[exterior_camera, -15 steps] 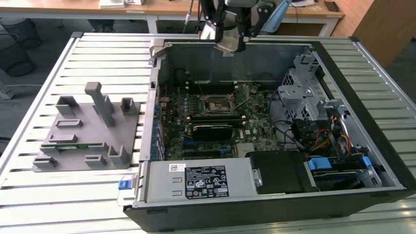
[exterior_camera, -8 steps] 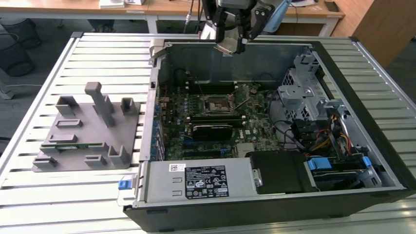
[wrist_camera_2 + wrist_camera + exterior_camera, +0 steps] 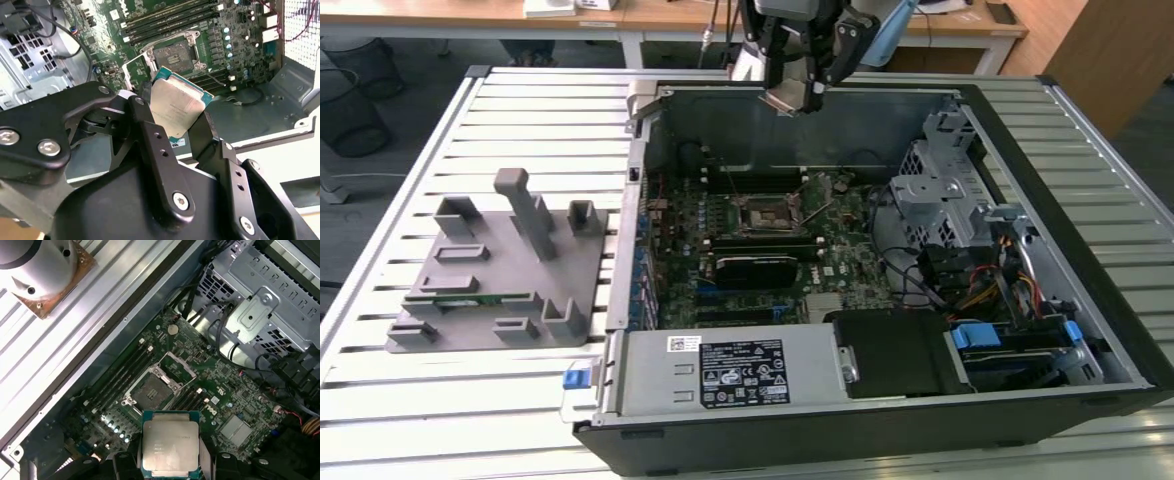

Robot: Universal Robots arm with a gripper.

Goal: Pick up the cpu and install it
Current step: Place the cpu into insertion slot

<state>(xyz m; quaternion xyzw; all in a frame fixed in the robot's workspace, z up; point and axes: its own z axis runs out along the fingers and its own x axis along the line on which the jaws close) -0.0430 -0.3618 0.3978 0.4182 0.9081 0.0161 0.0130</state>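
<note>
1. The gripper (image 3: 798,92) hangs over the far edge of the open computer case (image 3: 1067,330) in the exterior view, well above the motherboard (image 3: 720,215).
2. Its two black fingers (image 3: 150,135) are closed part-way, clamping opposite edges of the cpu (image 3: 175,107); the jaws stand only as far apart as the chip is wide.
3. The cpu is in the air between the fingertips, with its pale metal top facing both wrist cameras and its green edge visible around the lid. It touches neither the board nor the case.
4. In the exterior view the cpu (image 3: 794,100) appears as a small pale square, tilted, just below the gripper body.
5. The socket (image 3: 152,387) lies on the motherboard below and apart from the chip. Its square recess is bare, and its metal frame (image 3: 175,365) looks swung open to one side.
6. Dark memory slots (image 3: 170,20) run just beside the socket.
7. On the slatted table (image 3: 400,400), at the exterior view's left of the case, sits the grey plastic fixture (image 3: 494,290), with a thin green memory stick (image 3: 467,298) lying in it.
</note>
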